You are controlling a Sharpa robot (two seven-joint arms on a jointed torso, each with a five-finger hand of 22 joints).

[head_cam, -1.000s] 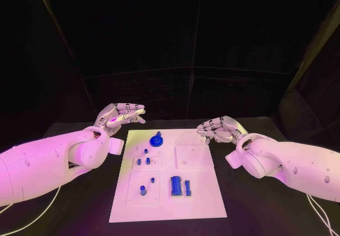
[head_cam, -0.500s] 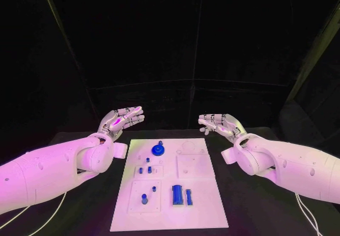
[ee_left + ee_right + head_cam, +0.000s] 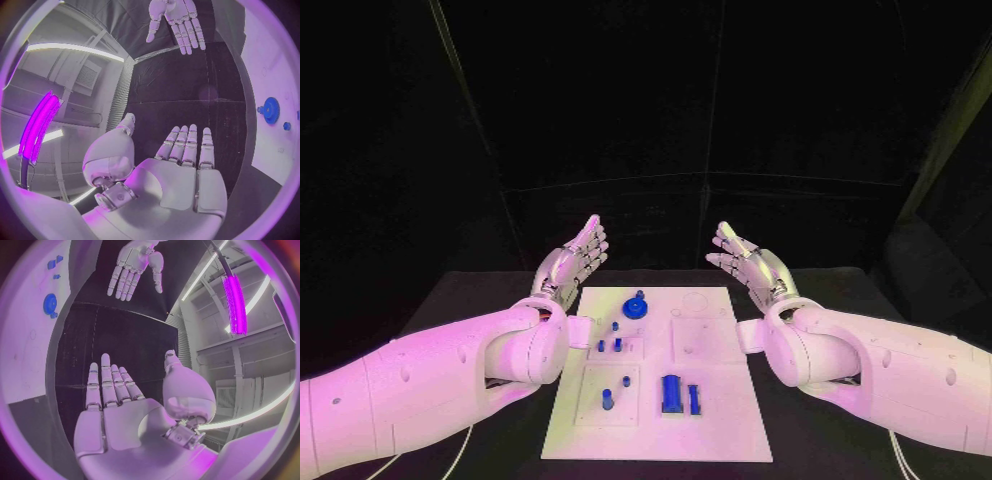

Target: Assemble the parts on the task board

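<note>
2 hands, left hand (image 3: 577,258) and right hand (image 3: 746,256), are lifting off the task board (image 3: 718,405) with fingers now spread and holding nothing, leaving the blue parts (image 3: 672,393) seated there.

Black table (image 3: 473,300); white task board (image 3: 718,400) flat at centre, small blue parts (image 3: 672,393) on board.

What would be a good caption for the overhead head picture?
Both hands, left hand and right hand, raised open beside the white board with small blue parts.
</note>
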